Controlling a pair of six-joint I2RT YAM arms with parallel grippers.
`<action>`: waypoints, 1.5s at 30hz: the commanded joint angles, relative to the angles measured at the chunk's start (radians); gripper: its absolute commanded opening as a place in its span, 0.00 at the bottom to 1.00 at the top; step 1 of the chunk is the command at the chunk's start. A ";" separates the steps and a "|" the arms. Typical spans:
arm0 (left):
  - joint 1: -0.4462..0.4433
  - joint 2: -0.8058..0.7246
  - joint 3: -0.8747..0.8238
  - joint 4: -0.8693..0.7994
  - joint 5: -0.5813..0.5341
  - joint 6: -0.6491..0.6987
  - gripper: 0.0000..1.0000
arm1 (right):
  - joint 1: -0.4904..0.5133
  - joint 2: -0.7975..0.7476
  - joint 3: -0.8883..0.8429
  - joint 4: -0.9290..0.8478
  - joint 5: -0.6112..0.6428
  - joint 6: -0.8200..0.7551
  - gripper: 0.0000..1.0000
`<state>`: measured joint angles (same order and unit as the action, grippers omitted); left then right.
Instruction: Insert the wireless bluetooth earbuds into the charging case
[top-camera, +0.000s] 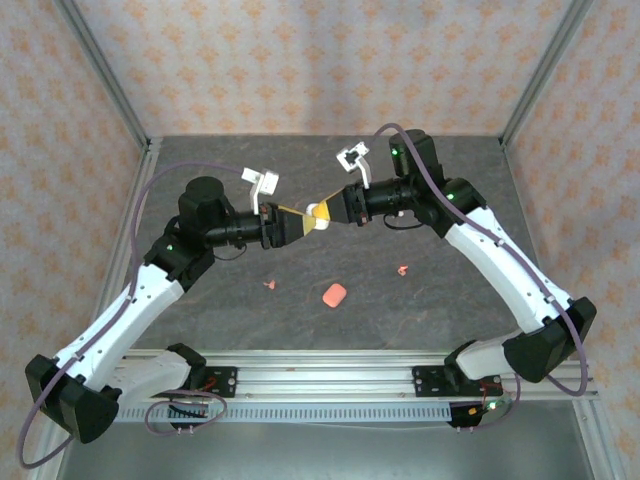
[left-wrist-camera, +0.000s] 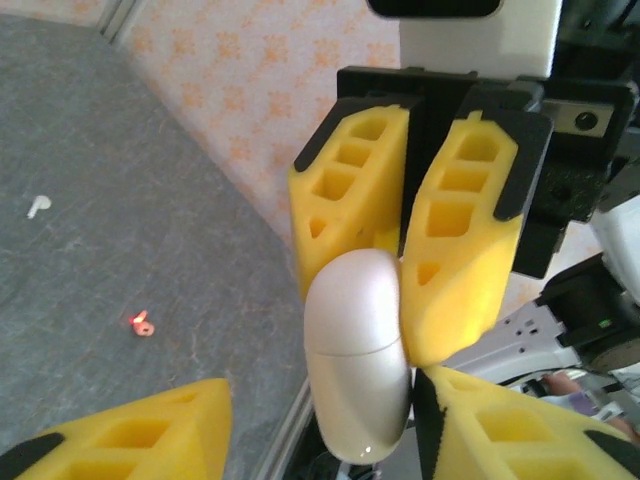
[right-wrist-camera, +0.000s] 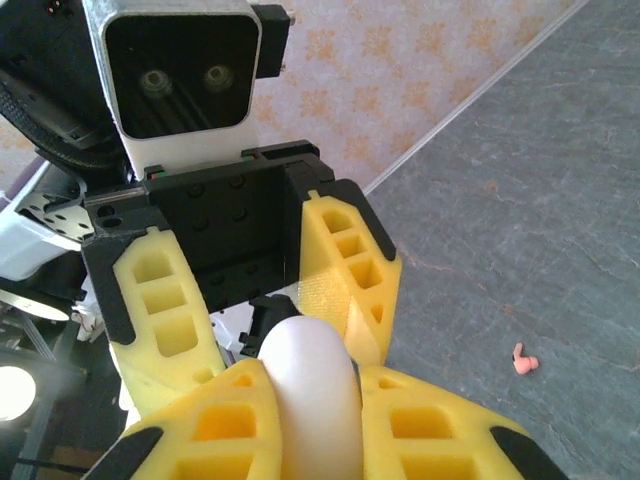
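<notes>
Right hand (top-camera: 329, 213) is clamped on one end of the white charging case (left-wrist-camera: 355, 370) and holds it in the air over the middle of the worktop (top-camera: 450, 300). Left hand (top-camera: 300, 224) faces it nose to nose, fingers spread either side of the case's free end. From the left wrist view one pad sits touching or just beside the shell, the other well apart. I read that as open, not a grip.

White case: the seam shows around its body and the two halves are shut together. I cannot tell which half is the lid. Glossy, rounded, hard shell. I judge it light and slippery, likely to squirt out of the pads if squeezed off-centre. I would take the free end squarely across its broad faces, clear of the seam, so the halves can hinge apart.

Pink case (top-camera: 334, 295) lies on the worktop near the front, between the arms. It looks shut.

Earbuds I can find all lie loose on the worktop:
- coral earbud (top-camera: 403, 269), right of the pink case
- second coral earbud (top-camera: 268, 284), left of it
- white earbud (left-wrist-camera: 38, 206), farther off

Tiny, stiff, near weightless by my guess, so they will skitter if nudged. I would pinch across the bulb, stem left free to drop into its socket.
</notes>
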<state>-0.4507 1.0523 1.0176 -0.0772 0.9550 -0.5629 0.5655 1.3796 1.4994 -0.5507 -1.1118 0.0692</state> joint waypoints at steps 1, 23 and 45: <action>0.005 0.007 -0.010 0.114 0.039 -0.053 0.46 | 0.001 -0.011 -0.016 0.083 -0.045 0.025 0.15; 0.005 0.006 -0.018 0.040 0.025 0.012 0.00 | 0.001 -0.003 -0.044 0.122 -0.043 0.069 0.22; 0.005 -0.058 -0.071 0.060 -0.013 0.065 0.00 | -0.003 0.030 -0.079 0.176 -0.007 0.160 0.49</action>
<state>-0.4435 1.0183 0.9554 -0.0368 0.9543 -0.5217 0.5598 1.4010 1.4174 -0.3809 -1.1332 0.2359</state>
